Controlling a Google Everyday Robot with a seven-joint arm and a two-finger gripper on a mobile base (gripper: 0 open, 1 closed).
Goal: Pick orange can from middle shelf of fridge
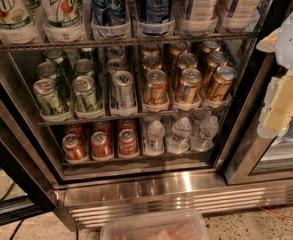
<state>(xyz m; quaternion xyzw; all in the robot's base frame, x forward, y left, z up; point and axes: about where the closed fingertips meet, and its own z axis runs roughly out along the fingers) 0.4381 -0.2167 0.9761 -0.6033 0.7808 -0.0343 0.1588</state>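
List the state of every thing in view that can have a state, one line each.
fridge: open, racks exposed.
middle shelf: full, cans in trays.
orange cans: upright, in rows, untouched.
green cans: upright, left of the orange ones.
red cans: upright, on the rack below.
gripper: at the right edge, outside the fridge, away from the cans.

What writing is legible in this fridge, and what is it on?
"7UP": on the bottles, top rack, left.
Dark script on the orange cans, middle shelf: too blurred.
Labels on the blue cans and red cans: unreadable.
The pincer, right of the fridge: no writing.
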